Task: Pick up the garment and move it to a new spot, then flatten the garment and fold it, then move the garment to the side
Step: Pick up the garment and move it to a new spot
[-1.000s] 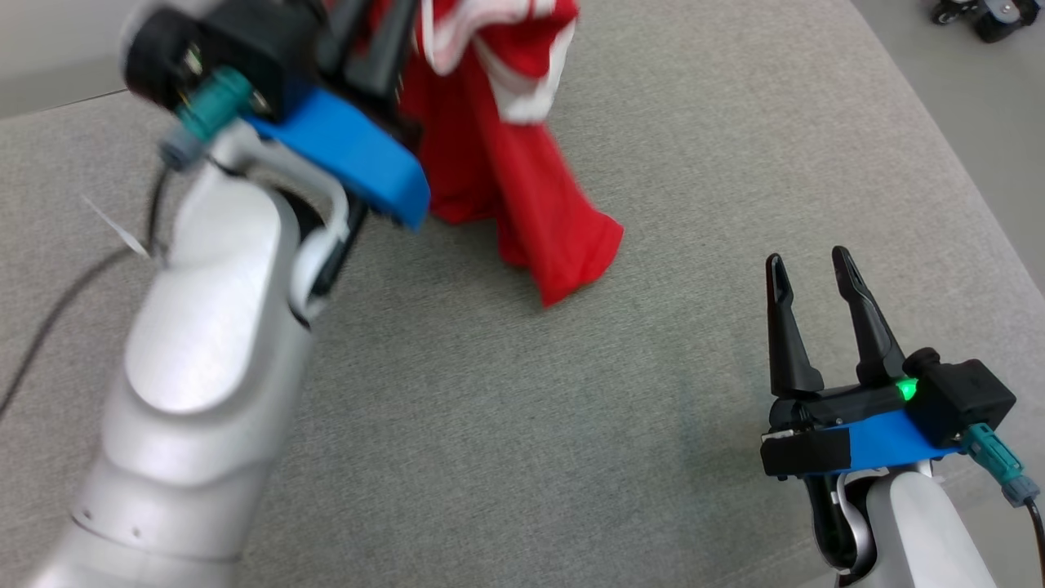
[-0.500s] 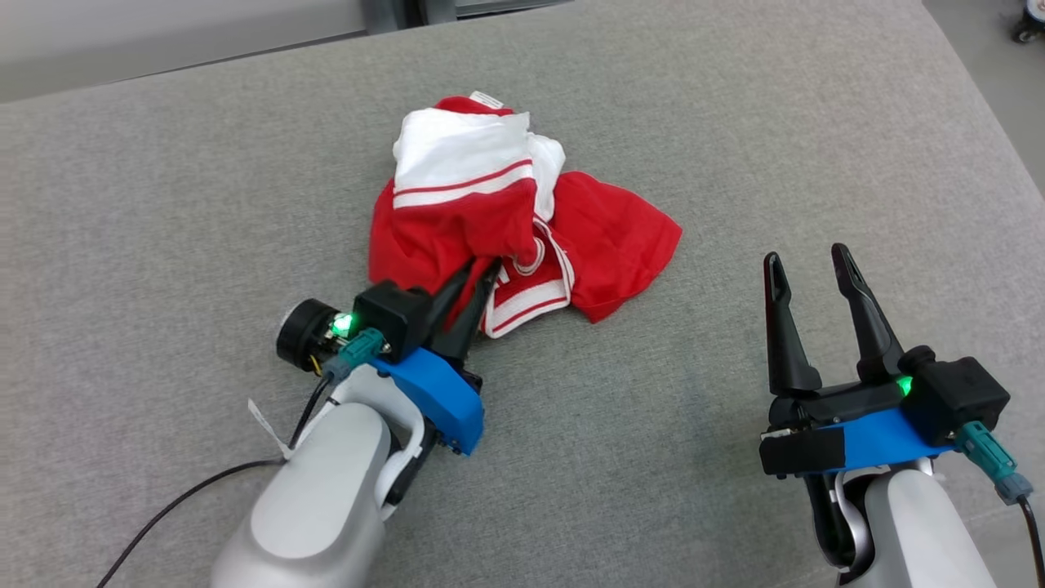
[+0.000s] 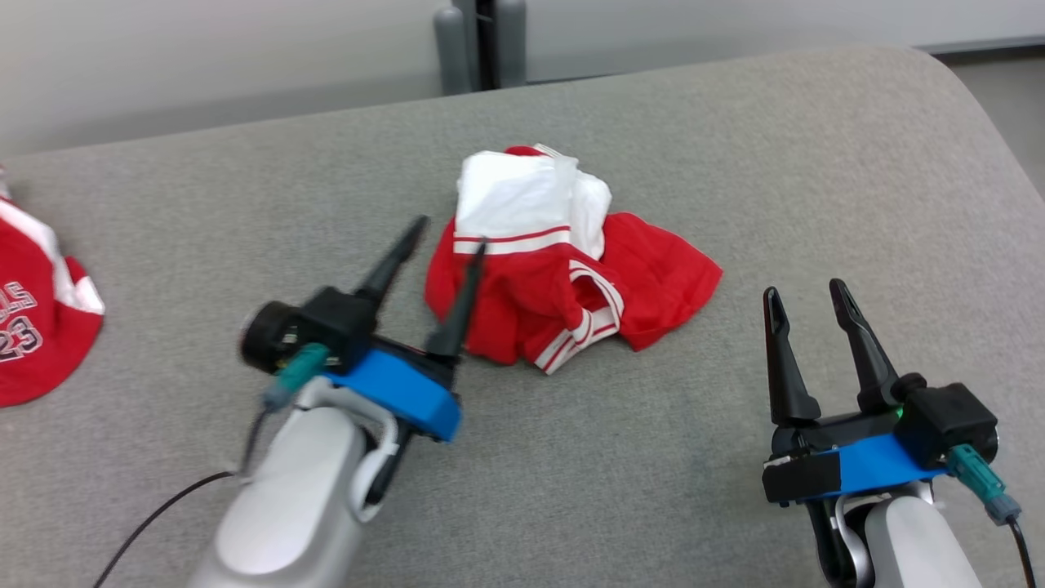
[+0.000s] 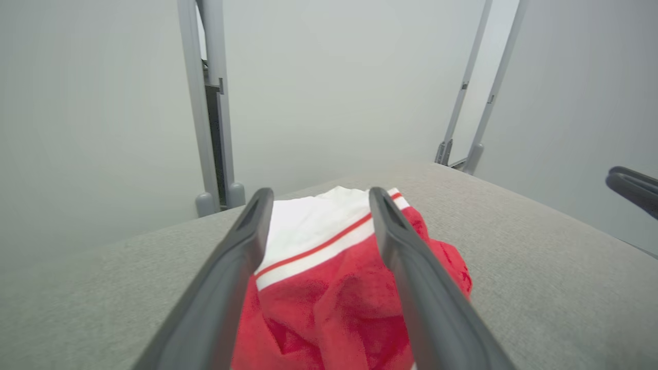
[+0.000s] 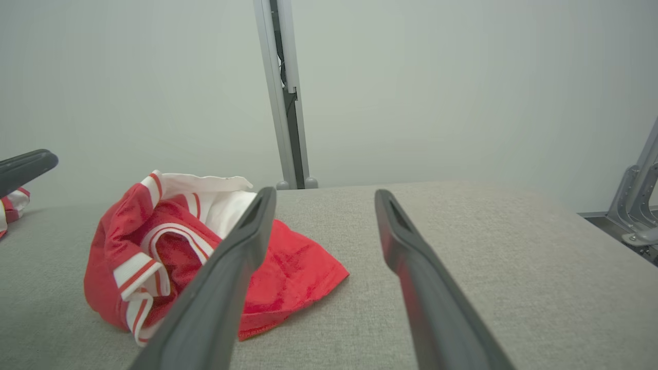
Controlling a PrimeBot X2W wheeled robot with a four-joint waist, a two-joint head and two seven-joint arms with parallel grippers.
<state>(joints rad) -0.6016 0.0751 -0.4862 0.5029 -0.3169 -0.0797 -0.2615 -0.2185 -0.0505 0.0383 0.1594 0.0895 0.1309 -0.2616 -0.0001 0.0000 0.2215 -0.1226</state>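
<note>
My left pincer point(image 3: 451, 233) stands spread, gripping nothing, its fingertips at the near-left edge of the crumpled red-and-white garment point(image 3: 563, 294). My right pincer point(image 3: 804, 288) is spread too and empty, well off to the garment's right. The garment lies heaped mid-worktop point(image 3: 735, 163). A second red jersey point(image 3: 33, 327) sits far left.

Soft, matt red-and-white knit cloth of garment point(image 3: 563, 302), crumpled just ahead of left end effector point(image 3: 451, 232); coarse grey woven fabric over desk point(image 3: 775, 163); smooth matt dark plastic fingers point(image 4: 416, 277).
</note>
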